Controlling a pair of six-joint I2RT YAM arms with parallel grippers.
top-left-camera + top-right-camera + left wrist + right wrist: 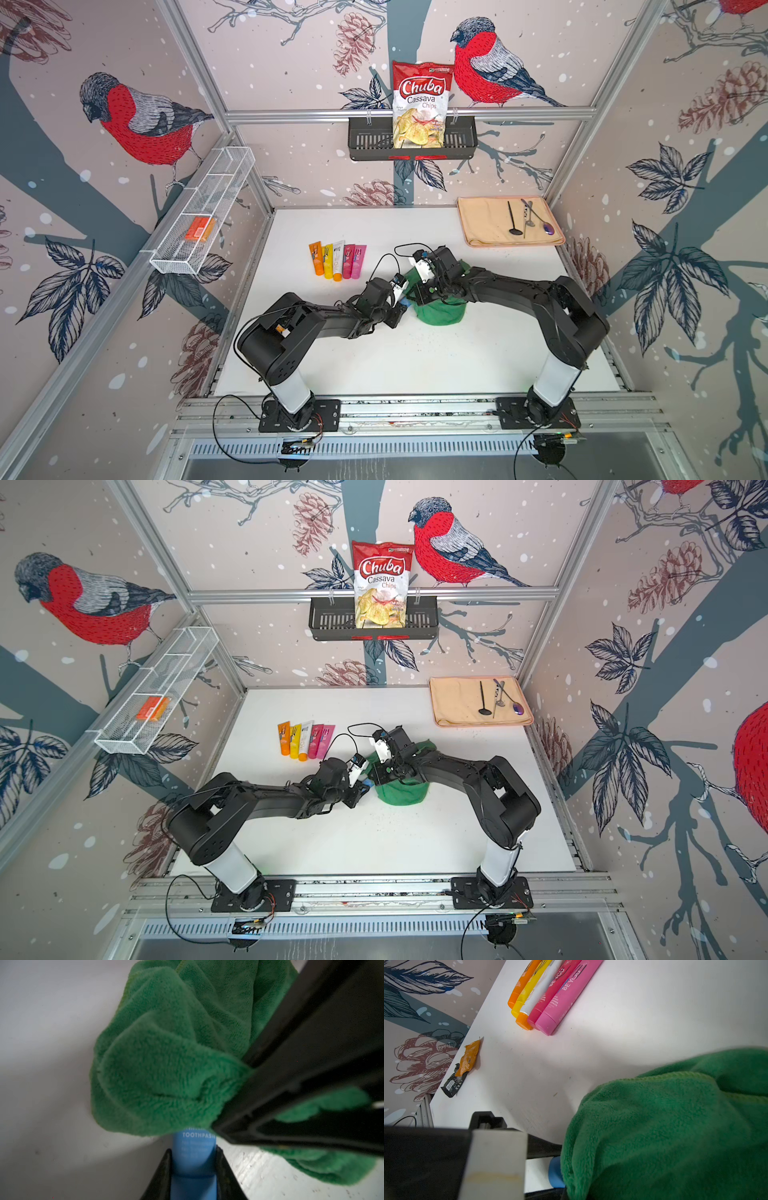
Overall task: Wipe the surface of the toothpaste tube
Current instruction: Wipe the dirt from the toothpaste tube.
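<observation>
Clamping the blue toothpaste tube, left jaws face right jaws pinched shut on the green cloth.

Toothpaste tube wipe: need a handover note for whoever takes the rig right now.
Left end effector: shut on the blue toothpaste tube, over the middle of the table.
Right end effector: shut on the green cloth.
The cloth drapes over the tube's far part, down to the TOOTHPASTE print.
Done: both things grasped, cloth on tube. How much is wiped cannot be told.
Left: rub the cloth along the tube; the end inside the left grip is uncovered.
</observation>
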